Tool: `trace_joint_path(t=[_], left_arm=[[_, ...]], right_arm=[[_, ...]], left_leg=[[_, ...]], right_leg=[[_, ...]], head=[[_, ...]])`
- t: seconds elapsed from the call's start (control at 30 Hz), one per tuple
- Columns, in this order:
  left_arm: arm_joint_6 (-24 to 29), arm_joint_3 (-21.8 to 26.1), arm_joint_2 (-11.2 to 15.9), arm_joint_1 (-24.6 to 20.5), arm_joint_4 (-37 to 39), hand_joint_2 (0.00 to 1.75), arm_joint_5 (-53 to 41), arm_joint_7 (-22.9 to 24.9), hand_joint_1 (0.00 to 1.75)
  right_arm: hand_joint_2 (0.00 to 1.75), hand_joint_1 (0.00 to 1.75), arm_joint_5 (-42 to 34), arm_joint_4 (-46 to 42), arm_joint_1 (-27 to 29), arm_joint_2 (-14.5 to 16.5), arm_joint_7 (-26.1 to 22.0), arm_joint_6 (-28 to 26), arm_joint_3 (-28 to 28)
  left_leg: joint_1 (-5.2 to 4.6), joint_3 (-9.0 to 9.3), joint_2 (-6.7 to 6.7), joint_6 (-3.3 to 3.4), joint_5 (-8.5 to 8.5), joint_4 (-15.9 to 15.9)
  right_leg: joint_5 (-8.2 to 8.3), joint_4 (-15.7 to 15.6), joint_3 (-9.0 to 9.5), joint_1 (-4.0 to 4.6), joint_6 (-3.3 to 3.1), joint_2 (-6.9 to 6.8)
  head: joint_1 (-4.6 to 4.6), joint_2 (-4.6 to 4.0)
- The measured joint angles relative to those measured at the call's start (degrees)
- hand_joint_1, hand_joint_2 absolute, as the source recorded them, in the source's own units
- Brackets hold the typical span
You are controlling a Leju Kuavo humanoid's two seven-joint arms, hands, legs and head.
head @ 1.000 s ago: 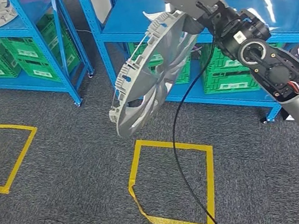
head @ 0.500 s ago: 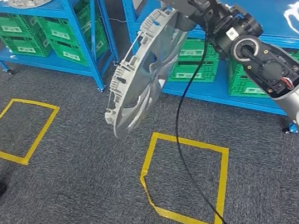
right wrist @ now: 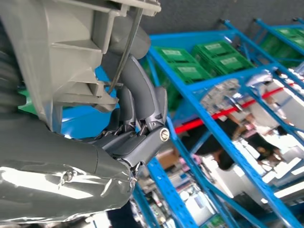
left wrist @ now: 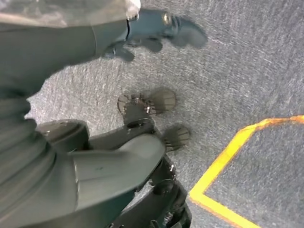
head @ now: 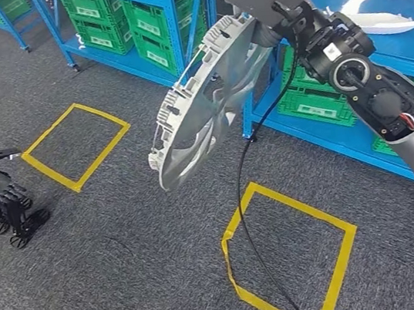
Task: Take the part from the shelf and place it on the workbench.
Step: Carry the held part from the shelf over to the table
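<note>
While right hand (head: 291,21) grips part (head: 208,100), crates (head: 159,29) shelved.

**View swung leftward along the shelves**

Panned left: blue shelf (head: 213,14) and yellow floor square (head: 293,255) slid rightward in frame; second square (head: 77,147) drew nearer centre; another robot (head: 15,207) entered at frame edge.

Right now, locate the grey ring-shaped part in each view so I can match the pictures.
Head view: the grey part hangs tilted at centre, held up by the right hand.
Left wrist view: the part is not in it; this one looks down at carpet and the left hand.
Right wrist view: the part sits beside the fingers.
Shared landmark: the blue shelving.
</note>
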Motion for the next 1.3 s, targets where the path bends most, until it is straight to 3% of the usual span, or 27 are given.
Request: trace_joint_path(t=[0.07,0.13,0.2,0.23,0.27,0.33,0.4,0.47,0.53,0.6,0.67,0.7,0.73,0.77,0.8,0.87,0.93,1.0,1.07,1.13,1.2,1.23,1.27,1.3], left_arm=[[0.8,0.0,0.0,0.1,0.0,1.75,-0.2,-0.1,0.0],[1.6,0.0,0.0,0.0,0.0,1.75,-0.5,-0.1,0.0],[2.4,0.0,0.0,0.0,0.0,1.75,-0.8,-0.1,0.0],[2.7,0.0,0.0,0.0,0.0,1.75,-0.8,-0.1,0.0],[2.9,0.0,0.0,0.1,0.0,1.75,-0.9,-0.1,0.0],[3.1,0.0,0.0,0.0,0.0,1.75,-0.8,-0.3,0.0],[3.1,0.0,-0.1,0.0,0.0,1.75,-0.9,-0.7,0.0],[3.1,-0.1,-0.2,0.1,0.0,1.75,-1.0,-0.9,0.0],[3.0,-0.1,-0.1,0.3,0.0,1.75,-1.0,-0.9,0.0],[2.8,-0.1,-0.1,0.4,0.0,1.75,-1.0,-1.0,0.0],[2.3,-0.1,-0.2,0.4,0.0,1.75,-1.0,-1.0,0.0],[2.0,-0.1,-0.2,0.4,0.0,1.75,-0.9,-1.0,0.0],[1.6,-0.1,-0.2,0.4,0.0,1.75,-0.9,-1.0,0.0],[1.3,-0.1,-0.2,0.4,0.0,1.75,-0.8,-1.0,0.0],[1.1,-0.1,-0.3,0.5,0.0,1.75,-0.6,-1.0,0.0],[0.7,0.0,-0.3,0.5,0.0,1.75,-0.2,-1.0,0.0],[0.3,0.0,-0.2,0.7,0.0,1.75,0.3,-1.1,0.0],[0.0,0.0,-0.1,1.2,0.0,1.75,0.5,-1.3,0.0],[0.0,-0.1,0.0,1.6,0.0,1.75,0.7,-1.7,0.0],[-0.1,-0.1,-0.1,1.6,0.0,1.75,1.0,-2.2,0.0],[-0.2,-0.1,-0.1,1.6,0.0,1.75,1.3,-2.4,0.0],[-0.2,-0.1,-0.2,1.6,0.0,1.75,1.3,-2.4,0.0],[-0.2,-0.1,-0.2,1.7,0.0,1.75,1.3,-2.4,0.0],[-0.2,-0.1,-0.2,1.7,0.0,1.75,1.3,-2.5,0.0]], right_arm=[[1.75,1.75,0.2,0.0,-0.1,0.2,-0.4,0.0,0.0],[1.75,1.75,0.4,0.1,-0.1,0.2,-0.7,0.0,-0.1],[1.75,1.75,0.5,0.3,0.2,0.2,-0.8,0.0,-0.1],[1.75,1.75,0.6,0.3,0.4,0.2,-0.9,0.0,-0.1],[1.75,1.75,0.6,0.3,0.6,0.3,-0.9,0.0,-0.1],[1.75,1.75,0.7,0.3,0.6,0.3,-1.0,0.1,-0.1],[1.75,1.75,0.9,0.4,0.5,0.3,-1.1,0.2,-0.1],[1.75,1.75,1.0,0.4,0.4,0.4,-1.2,0.3,-0.1],[1.75,1.75,1.1,0.5,0.6,0.6,-1.2,0.4,-0.1],[1.75,1.75,1.1,0.5,0.7,0.6,-1.2,0.4,-0.1],[1.75,1.75,1.1,0.6,0.9,0.6,-1.2,0.4,-0.1],[1.75,1.75,1.1,0.7,1.1,0.6,-1.1,0.5,-0.1],[1.75,1.75,1.1,0.7,1.2,0.6,-1.1,0.5,-0.1],[1.75,1.75,1.1,0.7,1.3,0.6,-1.1,0.5,-0.1],[1.75,1.75,1.1,0.8,1.3,0.6,-1.0,0.6,-0.1],[1.75,1.75,1.1,0.8,1.2,0.6,-1.1,0.7,-0.1],[1.75,1.75,1.1,0.8,1.2,0.8,-1.1,0.8,0.0],[1.75,1.75,1.2,0.9,1.2,1.3,-1.1,0.9,0.0],[1.75,1.75,1.3,0.9,1.0,1.8,-1.1,0.9,0.0],[1.75,1.75,1.5,0.9,0.9,2.0,-1.2,0.9,0.0],[1.75,1.75,1.8,0.8,0.9,2.0,-1.2,0.9,-0.1],[1.75,1.75,1.8,0.8,1.0,2.1,-1.2,0.9,-0.1],[1.75,1.75,1.9,0.8,1.0,2.1,-1.2,0.9,-0.1],[1.75,1.75,1.9,0.8,0.9,2.2,-1.2,0.9,-0.1]], left_leg=[[0.02,-1.75,2.84,-0.53,-1.7,3.2],[0.43,-5.94,6.37,-1.22,-4.96,11.0],[0.8,-9.53,7.33,-1.86,-6.3,17.0],[0.9,-9.76,7.47,-2.03,-5.36,16.8],[0.95,-8.7,7.72,-2.07,-3.47,14.1],[0.74,-4.66,9.62,-1.86,0.7,5.5],[0.23,-2.44,10.92,-1.23,2.47,0.4],[-0.16,-2.59,9.97,-0.47,2.5,0.0],[-0.09,-2.54,8.76,0.26,2.6,-0.2],[0.06,-2.3,7.54,0.97,2.66,-0.5],[-0.11,-2.21,6.14,1.35,2.54,-0.4],[-0.18,-2.17,5.34,1.42,2.46,-0.3],[-0.22,-2.14,4.53,1.45,2.37,-0.2],[-0.21,-2.1,3.7,1.42,2.24,0.1],[-0.17,-2.06,2.84,1.31,2.04,0.4],[-0.16,-2.27,1.31,0.9,1.58,1.1],[-0.06,-2.77,-0.01,0.35,1.48,1.4],[0.07,-3.08,-1.0,-0.21,1.62,1.3],[-0.18,-4.0,1.42,-0.81,0.39,3.3],[-0.19,-7.37,5.64,-1.4,-2.84,10.2],[0.1,-11.32,7.26,-1.7,-5.26,17.5],[0.16,-12.01,7.42,-1.7,-5.04,18.5],[0.16,-11.4,7.54,-1.6,-3.75,17.0],[0.1,-9.57,7.9,-1.42,-1.69,13.2]], right_leg=[[0.16,-0.6,0.46,-0.34,-0.6,-1.5],[0.09,-0.8,0.72,-0.35,-0.91,-3.04],[-0.17,-0.8,0.96,-0.34,-0.91,-4.5],[-0.35,-0.8,1.15,-0.35,-0.83,-5.2],[-0.57,-0.8,1.41,-0.36,-0.68,-5.87],[-1.07,-0.7,1.97,-0.23,-0.17,-7.08],[-1.47,-0.7,2.27,0.08,0.48,-8.04],[-1.7,-0.8,2.39,0.12,1.13,-8.98],[-2.74,0.1,2.14,-0.26,1.67,-8.07],[-5.94,5.8,-0.43,-0.39,1.68,-5.13],[-9.41,14.8,-5.06,-0.07,1.42,-3.32],[-9.9,17.6,-6.85,0.09,1.33,-3.08],[-9.15,18.2,-7.59,0.16,1.21,-2.99],[-7.35,16.3,-7.19,0.17,1.08,-2.87],[-4.79,12.5,-5.78,0.1,0.96,-2.41],[-1.44,4.9,-2.6,-0.2,0.92,-0.18],[-1.09,2.0,-1.26,-0.29,0.86,1.05],[-1.1,1.7,-0.98,-0.34,0.41,-0.13],[-1.02,1.3,-0.5,-0.47,-0.23,-1.56],[-1.13,1.1,-0.17,-0.2,-0.69,-3.03],[-1.36,1.1,0.01,0.15,-0.94,-4.55],[-1.5,1.1,0.13,0.25,-1.01,-5.26],[-1.66,1.1,0.31,0.31,-1.01,-5.92],[-1.86,1.1,0.56,0.35,-0.97,-6.56]], head=[[-0.53,0.01],[-1.16,0.01],[-1.46,0.01],[-1.56,0.01],[-1.67,0.0],[-1.78,-0.01],[-1.58,0.0],[-1.24,0.01],[-1.01,0.01],[-0.49,0.01],[0.06,0.01],[0.24,0.01],[0.32,0.01],[0.4,0.01],[0.51,0.01],[0.62,0.0],[0.53,-0.01],[0.34,0.0],[-0.33,0.01],[-1.14,0.0],[-1.44,0.01],[-1.49,0.01],[-1.52,0.01],[-1.55,0.01]])
